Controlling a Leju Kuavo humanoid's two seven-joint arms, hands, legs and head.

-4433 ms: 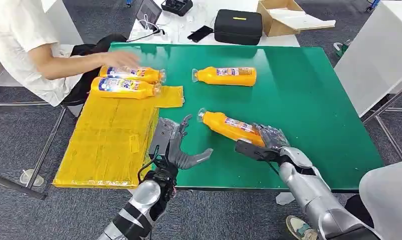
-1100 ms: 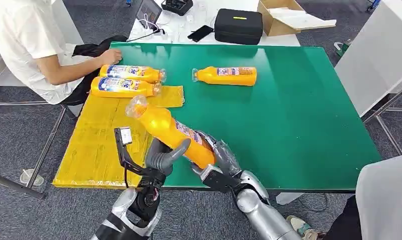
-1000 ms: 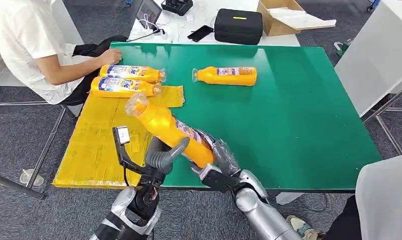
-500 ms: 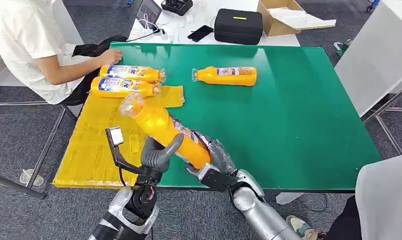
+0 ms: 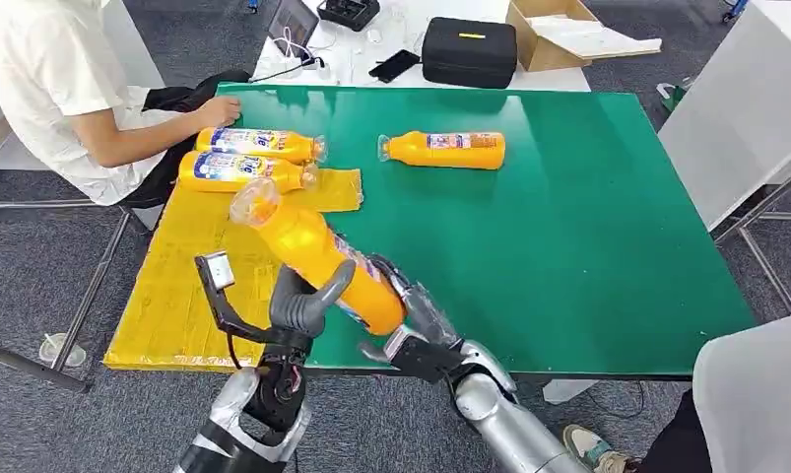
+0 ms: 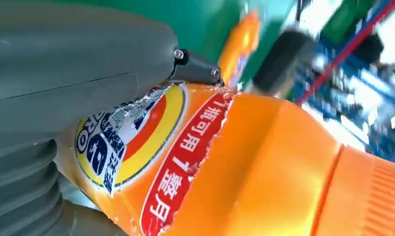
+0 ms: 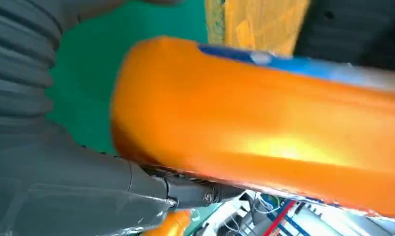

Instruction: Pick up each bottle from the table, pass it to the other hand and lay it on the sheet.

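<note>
Held bottle [image 5: 317, 261]: tilted in the air over the table's [image 5: 588, 227] near edge, beside the yellow sheet [image 5: 199, 286], cap end up toward the sheet.
My left hand [image 5: 302, 301]: fingers wrapped around its middle.
My right hand [image 5: 416, 320]: fingers cupping its base.
Other bottles: two [image 5: 238, 169] lying at the sheet's far end, one [image 5: 445, 150] on the green.

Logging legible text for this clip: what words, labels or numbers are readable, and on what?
"瓶可用1整月": red band on the held bottle, seen in the left wrist view; the character before it is unclear.
"RO": round logo on the same label; the rest of the word is hidden.
Labels on the table bottle and the two sheet bottles: too small to read.
Yellow mark on the black case: too small to read.
</note>
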